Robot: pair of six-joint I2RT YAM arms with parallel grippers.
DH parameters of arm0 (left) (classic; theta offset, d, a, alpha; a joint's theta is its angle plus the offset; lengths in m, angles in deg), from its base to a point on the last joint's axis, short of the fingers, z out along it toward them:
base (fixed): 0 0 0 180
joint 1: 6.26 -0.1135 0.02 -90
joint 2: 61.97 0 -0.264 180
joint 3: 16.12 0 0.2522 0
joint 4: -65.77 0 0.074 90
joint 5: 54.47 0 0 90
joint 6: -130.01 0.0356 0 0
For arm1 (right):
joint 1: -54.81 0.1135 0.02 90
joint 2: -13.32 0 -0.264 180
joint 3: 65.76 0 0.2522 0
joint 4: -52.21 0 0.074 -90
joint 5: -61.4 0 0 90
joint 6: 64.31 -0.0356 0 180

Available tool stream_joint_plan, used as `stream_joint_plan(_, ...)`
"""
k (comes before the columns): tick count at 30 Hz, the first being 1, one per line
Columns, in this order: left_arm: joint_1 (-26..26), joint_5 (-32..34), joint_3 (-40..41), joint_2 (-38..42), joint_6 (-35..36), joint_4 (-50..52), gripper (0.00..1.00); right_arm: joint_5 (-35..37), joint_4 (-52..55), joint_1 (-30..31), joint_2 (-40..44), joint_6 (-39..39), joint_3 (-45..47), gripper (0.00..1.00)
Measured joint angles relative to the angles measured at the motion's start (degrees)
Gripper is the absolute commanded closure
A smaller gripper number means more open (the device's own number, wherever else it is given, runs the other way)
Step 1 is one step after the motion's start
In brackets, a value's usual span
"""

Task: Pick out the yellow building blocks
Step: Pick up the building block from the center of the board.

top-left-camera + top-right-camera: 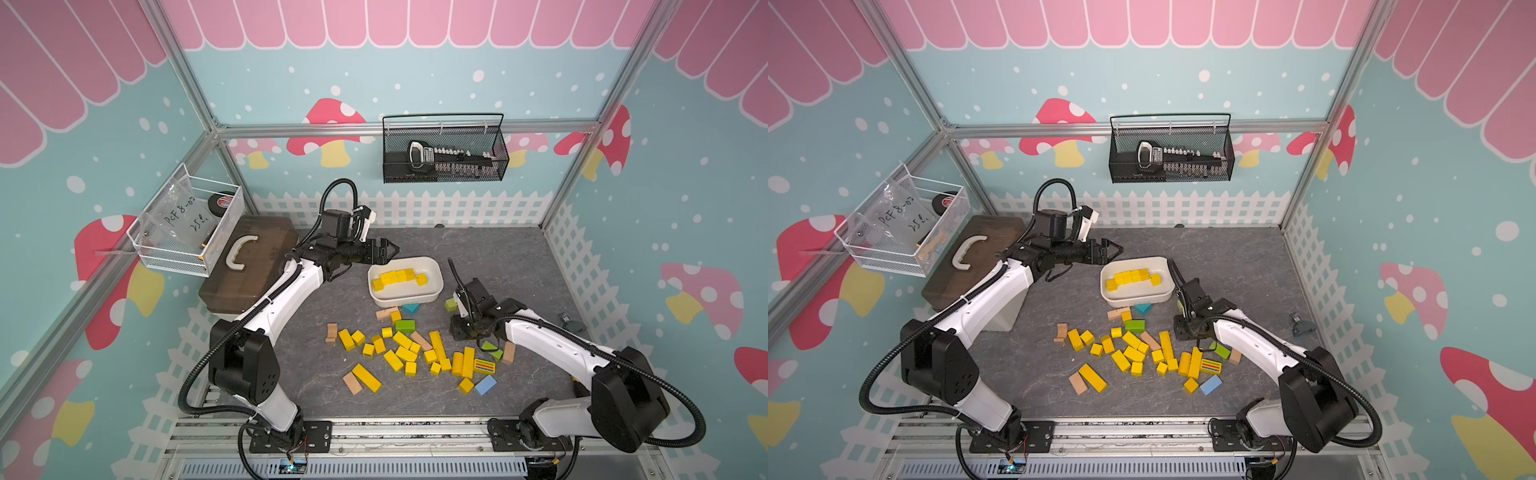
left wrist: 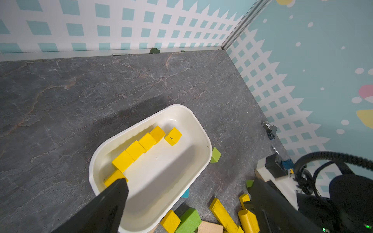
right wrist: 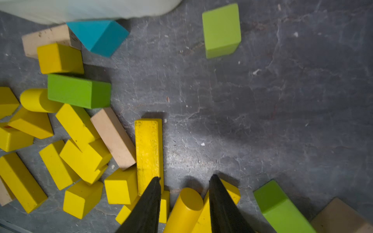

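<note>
left gripper [image 1: 387,253] gaping, empty | right gripper [image 3: 185,177] hovering part-open, empty | yellow building blocks [image 1: 403,353] likely light, rigid, slick: you are aiming at flat faces

Both top views look down over the table [image 1: 519,266]; wrist cameras sit close.

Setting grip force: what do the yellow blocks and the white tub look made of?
Yellow blocks: likely painted wood, matte coat with scuffed specks. White tub: seemingly smooth moulded plastic, semi-gloss, soft highlights on its rounded rim.
</note>
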Motion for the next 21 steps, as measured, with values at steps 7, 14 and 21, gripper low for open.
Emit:
stream_joint_plan(7, 0.17, 0.02, 0.00, 0.00, 0.00, 0.00, 0.00, 0.57, -0.57, 1.42, 7.41, -4.74, 8.94, 0.60)
stream_joint_plan(14, 0.37, 0.02, 0.00, 0.00, 0.00, 0.00, 0.00, -0.42, -1.75, 3.10, 10.34, -9.09, 12.87, 0.60)
stream_joint_plan(21, 0.37, 0.02, 0.00, 0.00, 0.00, 0.02, 0.00, -0.94, -2.91, 4.48, 9.60, -11.50, 13.51, 0.60)
